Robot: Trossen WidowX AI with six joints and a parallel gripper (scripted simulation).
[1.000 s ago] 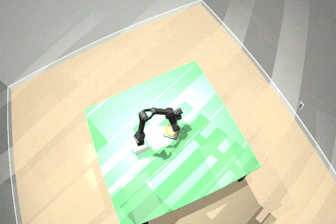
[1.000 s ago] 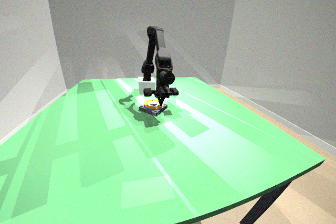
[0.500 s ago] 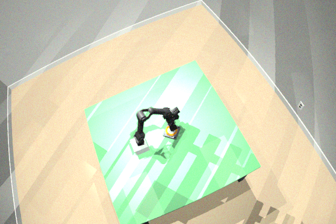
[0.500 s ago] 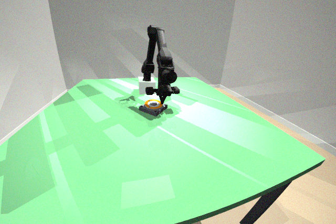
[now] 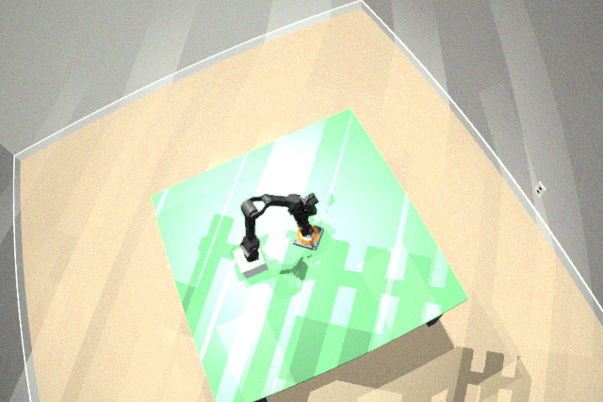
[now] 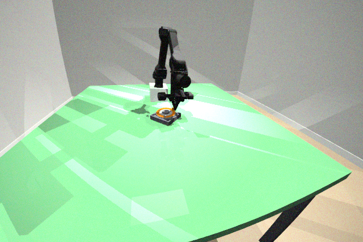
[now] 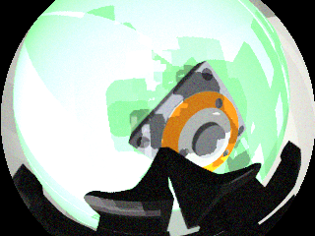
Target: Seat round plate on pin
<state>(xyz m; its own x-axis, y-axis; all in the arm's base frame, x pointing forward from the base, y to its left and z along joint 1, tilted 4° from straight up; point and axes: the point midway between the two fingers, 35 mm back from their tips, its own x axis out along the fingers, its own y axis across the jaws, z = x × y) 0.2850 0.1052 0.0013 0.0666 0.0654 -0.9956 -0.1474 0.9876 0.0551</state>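
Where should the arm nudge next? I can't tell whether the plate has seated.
Probably keep turning the orange plate round its post with the shut gripper, whose tips sit at the plate's rim; whether the plate lies flat on the base cannot be told.

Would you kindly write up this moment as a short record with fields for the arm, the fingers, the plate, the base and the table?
arm: bent over from its white mount, reaching down to the plate
gripper: fingers shut, nothing between them, tips at the plate's rim; contact cannot be told
plate: round, orange ring with grey centre, on the post
pin and hole: too small to tell
base: dark square block beneath the plate
table: green top, carries mount and base
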